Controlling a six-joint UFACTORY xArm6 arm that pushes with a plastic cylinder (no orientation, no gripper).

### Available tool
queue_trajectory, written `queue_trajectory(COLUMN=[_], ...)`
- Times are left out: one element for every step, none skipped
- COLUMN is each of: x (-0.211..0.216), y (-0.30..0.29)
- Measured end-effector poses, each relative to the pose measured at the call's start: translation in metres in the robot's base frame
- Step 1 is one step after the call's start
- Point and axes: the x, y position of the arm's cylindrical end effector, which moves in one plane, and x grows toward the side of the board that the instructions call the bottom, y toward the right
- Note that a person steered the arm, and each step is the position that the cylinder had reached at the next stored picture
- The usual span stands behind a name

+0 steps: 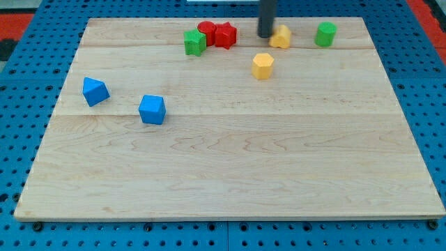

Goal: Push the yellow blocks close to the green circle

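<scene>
The green circle (325, 33) stands near the board's top right. One yellow block (281, 36) sits to its left with a gap between them. My tip (265, 35) rests against that block's left side. A second yellow block (262, 66), a hexagon-like shape, lies lower and a little left, apart from the tip.
A green block (194, 42), a red circle (206, 31) and a red star (225, 35) cluster at the top, left of my tip. A blue triangle-like block (94, 91) and a blue cube (152, 109) lie at the view's left. The wooden board (230, 181) has edges all round.
</scene>
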Motion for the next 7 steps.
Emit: queue_trajectory(x=[0.022,0.048,0.090,0.096,0.092,0.063,0.092], y=[-0.004,-0.087,-0.098,-0.001,0.064,0.056,0.070])
